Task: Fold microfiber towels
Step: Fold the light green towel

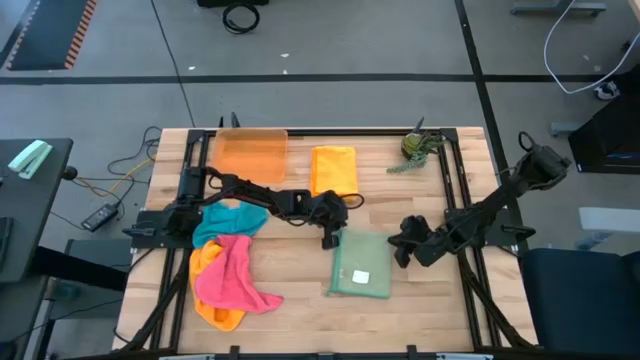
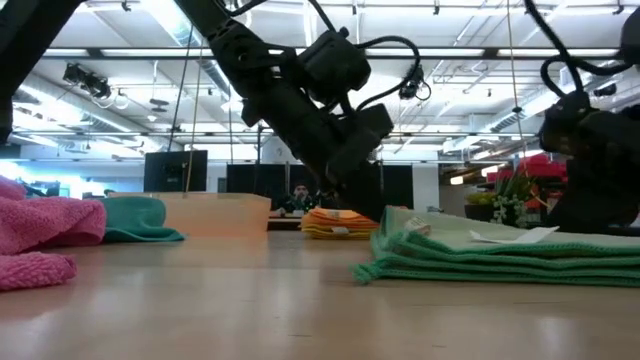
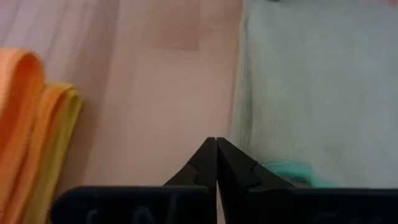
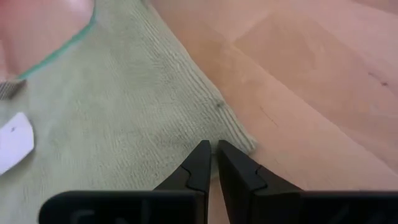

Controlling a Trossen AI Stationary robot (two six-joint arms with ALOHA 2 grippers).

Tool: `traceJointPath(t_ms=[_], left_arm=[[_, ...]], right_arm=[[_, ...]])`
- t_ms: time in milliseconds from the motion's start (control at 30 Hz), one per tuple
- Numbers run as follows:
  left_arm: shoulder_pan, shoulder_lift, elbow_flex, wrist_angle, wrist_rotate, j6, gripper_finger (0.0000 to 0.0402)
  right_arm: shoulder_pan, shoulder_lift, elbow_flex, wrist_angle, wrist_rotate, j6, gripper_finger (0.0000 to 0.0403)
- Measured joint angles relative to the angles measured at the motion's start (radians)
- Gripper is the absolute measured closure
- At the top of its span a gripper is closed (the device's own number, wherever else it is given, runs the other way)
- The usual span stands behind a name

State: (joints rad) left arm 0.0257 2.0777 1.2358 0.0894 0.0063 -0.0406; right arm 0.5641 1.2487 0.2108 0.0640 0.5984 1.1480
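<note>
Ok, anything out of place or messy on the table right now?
Yes: the pink towel, orange towel and teal towel lie crumpled in one heap at the table's left, unfolded. The green towel and yellow towel lie flat and folded. Nothing looks spilled or damaged.

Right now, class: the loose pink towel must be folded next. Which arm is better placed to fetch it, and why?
Probably the left. The pink towel lies on its side, while the right gripper sits beyond the folded green towel.
</note>
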Motion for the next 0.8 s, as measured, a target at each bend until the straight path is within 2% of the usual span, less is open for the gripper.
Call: traceJointPath(t_ms=[200,400,467,633,800], left_arm=[[0.000,-0.012,0.000,-0.014,-0.079,0.000,0.0397],[-0.026,-0.133,0.004,-0.045,-0.121,-0.012,0.0382],[-0.039,-0.173,0.004,-0.091,-0.126,-0.059,0.0380],[-0.077,-0.232,0.002,-0.234,-0.103,-0.306,0.0374],[-0.118,-0.226,0.000,-0.298,-0.061,-0.427,0.0320]], right_arm=[[-0.025,-0.006,0.011,-0.017,-0.009,-0.009,0.0364],[-0.036,-0.098,0.050,-0.027,-0.009,-0.105,0.0364],[-0.041,-0.142,0.059,-0.045,-0.012,-0.095,0.0364],[-0.037,-0.237,0.067,-0.127,-0.062,0.013,0.0358],[-0.032,-0.267,0.069,-0.191,-0.084,0.081,0.0313]])
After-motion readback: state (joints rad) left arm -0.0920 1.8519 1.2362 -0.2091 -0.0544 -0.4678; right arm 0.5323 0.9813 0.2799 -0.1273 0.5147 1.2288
